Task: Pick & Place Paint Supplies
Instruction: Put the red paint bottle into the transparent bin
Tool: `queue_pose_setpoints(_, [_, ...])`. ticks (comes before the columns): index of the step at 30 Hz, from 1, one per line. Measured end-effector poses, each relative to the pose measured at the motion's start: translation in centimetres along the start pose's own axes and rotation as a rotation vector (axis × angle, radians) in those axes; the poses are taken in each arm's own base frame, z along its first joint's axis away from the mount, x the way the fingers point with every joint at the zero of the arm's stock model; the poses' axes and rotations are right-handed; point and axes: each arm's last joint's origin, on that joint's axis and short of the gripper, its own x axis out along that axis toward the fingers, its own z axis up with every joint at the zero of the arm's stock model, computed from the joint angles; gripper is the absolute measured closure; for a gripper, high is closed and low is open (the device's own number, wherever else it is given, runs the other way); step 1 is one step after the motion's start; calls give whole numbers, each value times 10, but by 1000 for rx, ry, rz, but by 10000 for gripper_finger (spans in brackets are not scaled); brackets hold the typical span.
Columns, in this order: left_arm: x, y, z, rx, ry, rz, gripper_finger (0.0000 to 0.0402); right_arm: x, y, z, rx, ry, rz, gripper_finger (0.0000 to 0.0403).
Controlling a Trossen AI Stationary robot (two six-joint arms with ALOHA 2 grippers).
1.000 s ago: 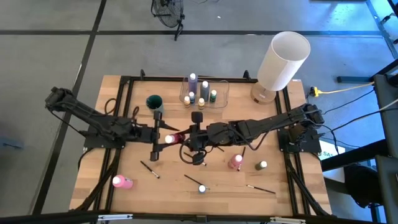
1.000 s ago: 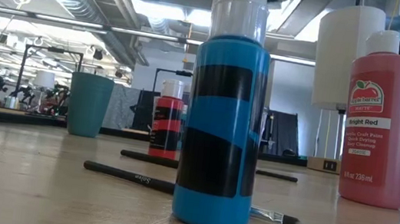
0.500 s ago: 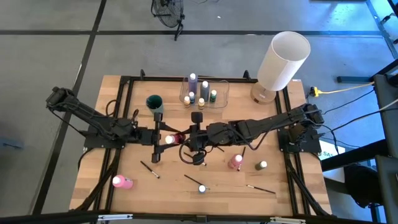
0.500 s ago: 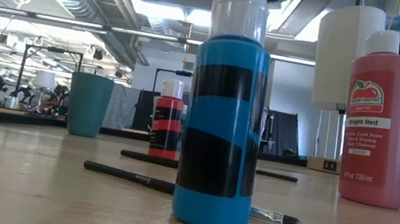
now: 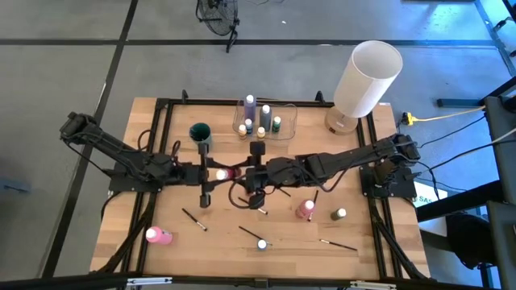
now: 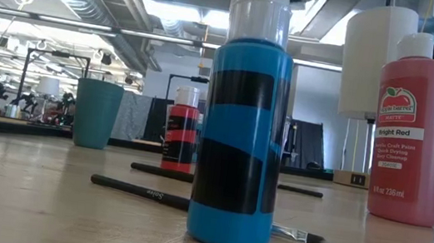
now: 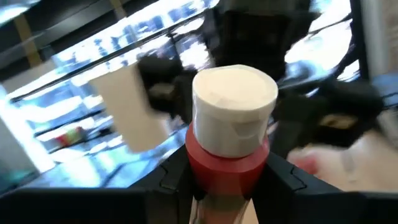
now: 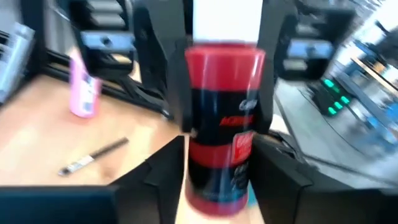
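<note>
High view, front edge to back: four loose bottles sit on the table (image 5: 129,217), a pink one (image 5: 157,235), a blue one (image 5: 262,244), a rose one (image 5: 305,209) and a green one (image 5: 341,214), with about four brushes (image 5: 193,219) scattered among them. At mid-table the red bottle (image 5: 224,173) hangs between both arms. The left gripper (image 5: 211,174) has just closed onto it near the cap; whether the right gripper (image 5: 242,176) has let go I cannot tell, so I judge this a hand-over. Behind stand one teal cup (image 5: 200,131), one clear box (image 5: 289,121) holding what looks like six bottles, and one white cylinder (image 5: 367,76).
</note>
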Motion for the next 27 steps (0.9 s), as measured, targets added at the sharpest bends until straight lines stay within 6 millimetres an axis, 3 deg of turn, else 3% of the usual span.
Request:
queue_pose_setpoints(7, [-6, 0, -5, 150, 270, 273, 286, -13, 18, 3, -75, 65, -190, 165])
queue_pose_setpoints(14, [-5, 0, 5, 84, 318, 119, 286, -17, 22, 16, -123, -27, -206, 163])
queue_pose_setpoints(18, [-2, -1, 4, 74, 316, 89, 286, -15, 20, 20, -108, -104, -118, 163])
queue_pose_setpoints(27, [8, 4, 0, 37, 302, 84, 284, -5, 0, 20, -31, -201, 5, 163])
